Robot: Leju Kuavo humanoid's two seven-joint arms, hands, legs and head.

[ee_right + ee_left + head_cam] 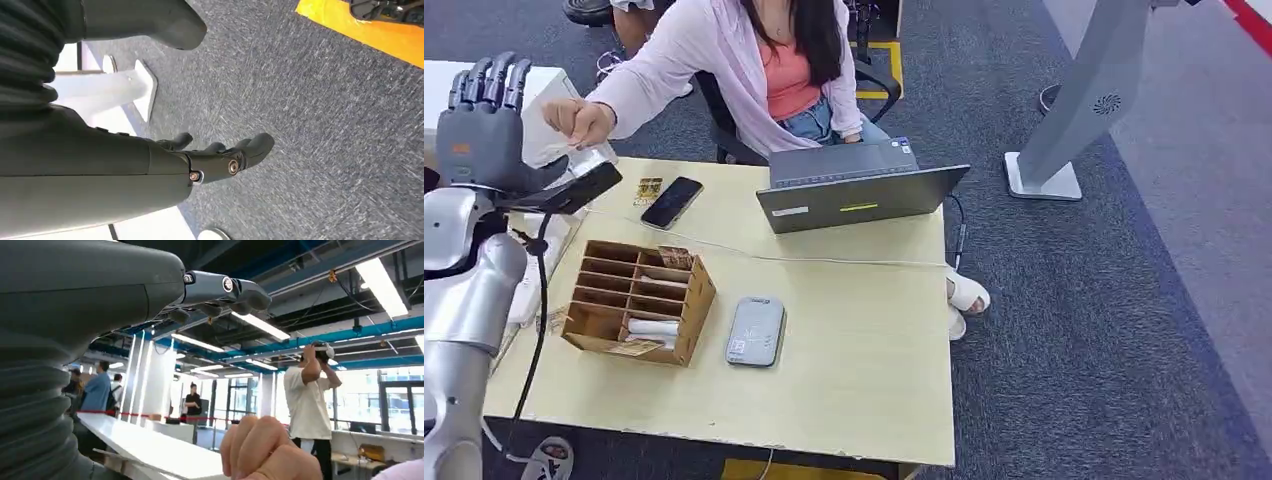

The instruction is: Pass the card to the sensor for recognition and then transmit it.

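Pale wooden table (854,340), grey carpet (1104,300)

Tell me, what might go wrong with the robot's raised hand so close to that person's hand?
The raised grey left hand is open beside the seated person's hand, which pinches a small pale card; a sudden move could bump their fingers. The black cable draped near the silver arm might snag. The black smartphone lies nearby and could be knocked.
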